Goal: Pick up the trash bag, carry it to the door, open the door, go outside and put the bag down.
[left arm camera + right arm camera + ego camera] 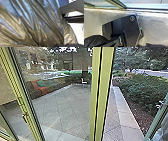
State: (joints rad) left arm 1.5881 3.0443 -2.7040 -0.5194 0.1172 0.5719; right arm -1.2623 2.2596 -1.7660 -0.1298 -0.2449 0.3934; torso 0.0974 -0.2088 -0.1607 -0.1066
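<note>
The trash bag (pixel 37 25) is showing close against the left wrist, so pickup is seemingly done; whether either end effector is clamping cannot be told. The door (pixel 118 4) is apparently standing open; going outside and setting down are still waiting.

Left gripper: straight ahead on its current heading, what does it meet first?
Most likely the trash bag; its creased plastic spans much of the left wrist view, apparently close. Depth is unclear there, so I can't tell whether it's already in contact.
</note>
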